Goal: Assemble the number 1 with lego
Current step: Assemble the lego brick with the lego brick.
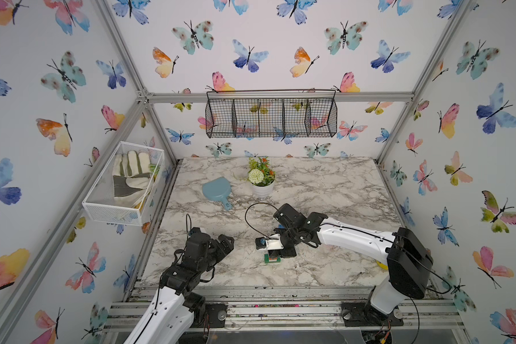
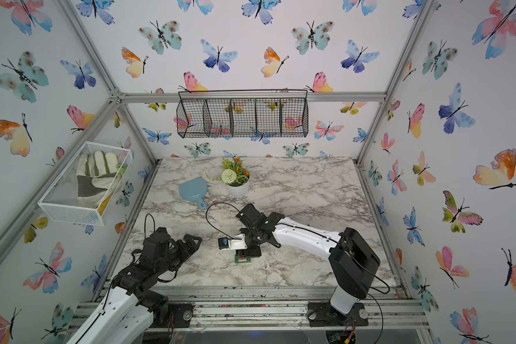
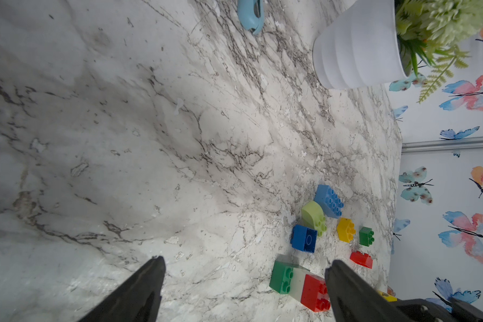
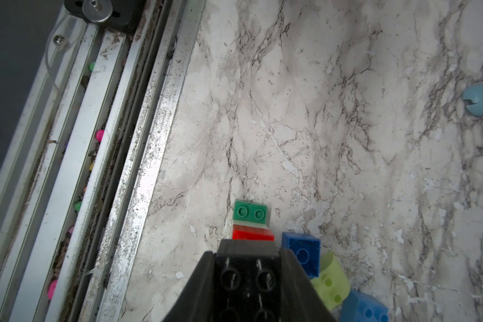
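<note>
A row of joined lego lies on the marble table: a green brick, a white one and a red one; in both top views it shows just under the right wrist. My right gripper is shut on a black brick, held right at the red end; whether they touch I cannot tell. Loose lego lie beside it: blue, lime, a longer light blue, yellow, small green, small red. My left gripper stands open and empty, to the left of the row.
A white flower pot and a blue paddle-shaped scoop stand farther back. A metal rail runs along the table's front edge. A black wire basket hangs on the back wall, a white one with gloves on the left.
</note>
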Controlling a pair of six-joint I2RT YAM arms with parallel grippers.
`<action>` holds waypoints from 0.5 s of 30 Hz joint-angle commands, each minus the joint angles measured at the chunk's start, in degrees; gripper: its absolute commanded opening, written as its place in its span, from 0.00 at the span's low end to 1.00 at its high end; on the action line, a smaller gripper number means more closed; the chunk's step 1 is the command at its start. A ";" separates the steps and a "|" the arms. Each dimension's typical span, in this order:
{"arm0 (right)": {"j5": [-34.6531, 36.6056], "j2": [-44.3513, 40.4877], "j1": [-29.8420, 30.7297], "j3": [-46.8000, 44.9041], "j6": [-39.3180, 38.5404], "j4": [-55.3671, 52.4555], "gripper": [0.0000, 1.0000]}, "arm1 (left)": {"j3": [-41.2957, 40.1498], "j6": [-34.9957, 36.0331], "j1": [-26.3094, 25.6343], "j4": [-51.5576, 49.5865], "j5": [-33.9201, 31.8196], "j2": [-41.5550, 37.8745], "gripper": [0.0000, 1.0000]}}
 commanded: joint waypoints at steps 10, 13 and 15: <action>2.17 3.11 -0.09 0.64 2.33 -0.65 0.02 | -0.58 -0.30 0.35 1.42 1.36 -0.09 0.95; 2.58 3.51 -0.09 1.41 2.78 -0.76 0.02 | -0.59 -0.30 0.44 1.50 1.57 0.09 0.94; 3.00 3.68 -0.09 1.45 2.86 -0.71 0.02 | -0.64 -0.21 0.43 1.45 1.55 0.09 0.95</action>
